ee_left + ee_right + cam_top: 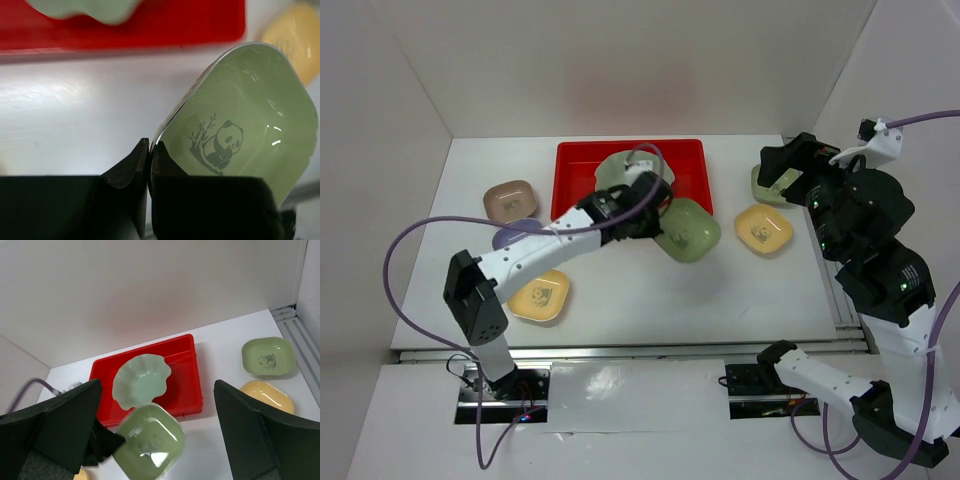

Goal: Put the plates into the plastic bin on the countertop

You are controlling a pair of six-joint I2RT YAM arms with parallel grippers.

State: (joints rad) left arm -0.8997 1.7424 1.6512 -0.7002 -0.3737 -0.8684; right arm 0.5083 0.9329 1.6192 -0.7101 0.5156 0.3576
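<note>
Left gripper [149,152] clamped on the rim of a glossy green rounded-square dish [240,125] with a dark panda-and-bamboo centre print, just in front of the red bin's [575,165] near edge. A pale-green scalloped dish [618,170] lies in the bin. Pink-tan [510,200], lavender [515,236] and yellow [763,229] dishes sit on the white tabletop [650,290]; right gripper [782,172] gapes wide.

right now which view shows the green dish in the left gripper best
Left wrist: the green dish fills its right half, panda print clear, rim in the left gripper. Top external shows it small; right wrist, whole, print faint.
</note>
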